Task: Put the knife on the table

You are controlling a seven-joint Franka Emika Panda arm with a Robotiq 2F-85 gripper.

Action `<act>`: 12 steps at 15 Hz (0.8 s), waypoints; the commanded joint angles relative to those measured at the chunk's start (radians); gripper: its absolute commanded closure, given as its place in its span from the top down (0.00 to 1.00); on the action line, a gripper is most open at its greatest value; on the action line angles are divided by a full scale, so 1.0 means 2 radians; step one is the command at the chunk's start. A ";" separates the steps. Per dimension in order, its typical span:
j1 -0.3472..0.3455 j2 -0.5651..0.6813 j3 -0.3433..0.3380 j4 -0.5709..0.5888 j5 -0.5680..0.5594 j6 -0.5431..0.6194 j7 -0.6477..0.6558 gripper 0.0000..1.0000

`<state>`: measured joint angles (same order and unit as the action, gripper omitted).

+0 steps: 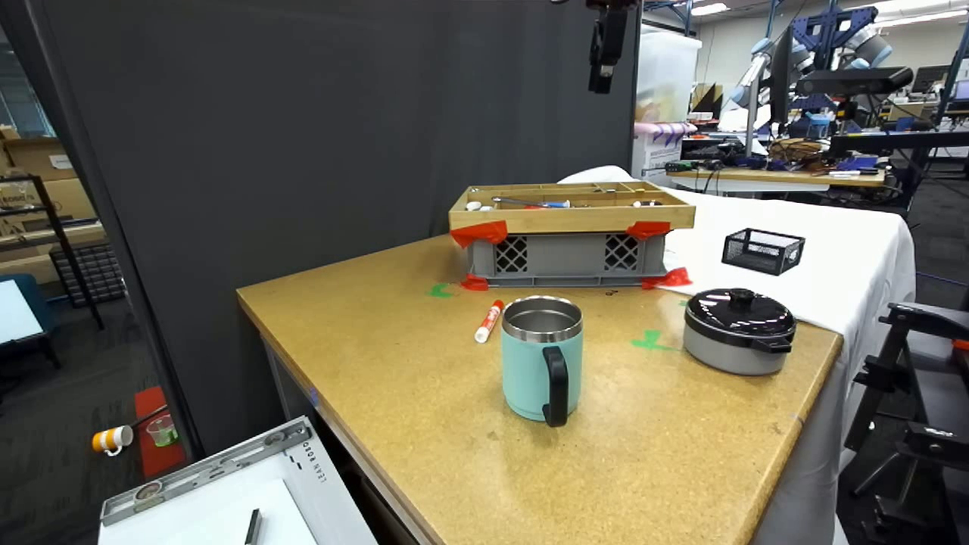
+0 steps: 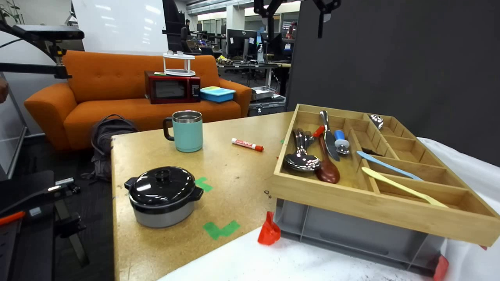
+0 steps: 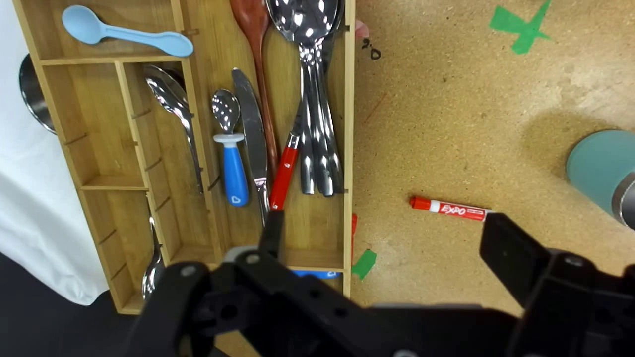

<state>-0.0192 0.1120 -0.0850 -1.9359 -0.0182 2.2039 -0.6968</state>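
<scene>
A silver knife (image 3: 252, 131) lies in the large compartment of the wooden tray, between a blue-handled spoon and a brown wooden spoon. It also shows in an exterior view (image 2: 331, 143). A red-handled utensil (image 3: 285, 174), perhaps also a knife, lies beside it, its far end under silver spoons. The tan table (image 1: 409, 363) shows in all views. My gripper (image 3: 384, 225) is open and empty, high above the tray and table. Its fingers show at the top of both exterior views (image 2: 295, 36) (image 1: 602, 79). In the wrist view one finger covers the end of the silver knife's handle.
The wooden tray (image 2: 328, 194) sits on a grey crate (image 1: 564, 253) at the table's edge. A red marker (image 1: 489, 322), a teal mug (image 1: 541, 371) and a lidded pot (image 1: 738, 333) stand on the table. A black mesh basket (image 1: 762, 251) is on the white cloth.
</scene>
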 commanded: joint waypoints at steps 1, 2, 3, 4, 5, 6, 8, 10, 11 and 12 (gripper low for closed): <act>-0.015 0.030 0.012 0.025 0.013 0.017 -0.018 1.00; -0.017 0.041 0.014 0.034 0.019 0.028 -0.021 1.00; -0.018 0.051 0.017 0.041 0.025 0.043 -0.019 1.00; -0.020 0.062 0.021 0.049 0.033 0.054 -0.022 1.00; -0.022 0.073 0.026 0.059 0.041 0.063 -0.022 1.00; -0.024 0.084 0.031 0.069 0.047 0.070 -0.023 1.00; -0.024 0.113 0.041 0.092 0.043 0.074 -0.020 1.00; -0.027 0.147 0.054 0.122 0.035 0.066 -0.040 1.00; -0.026 0.166 0.056 0.140 0.023 0.060 -0.045 1.00; -0.028 0.185 0.059 0.158 0.016 0.056 -0.054 1.00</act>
<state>-0.0425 0.3864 -0.0012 -1.7355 0.0429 2.3522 -0.7405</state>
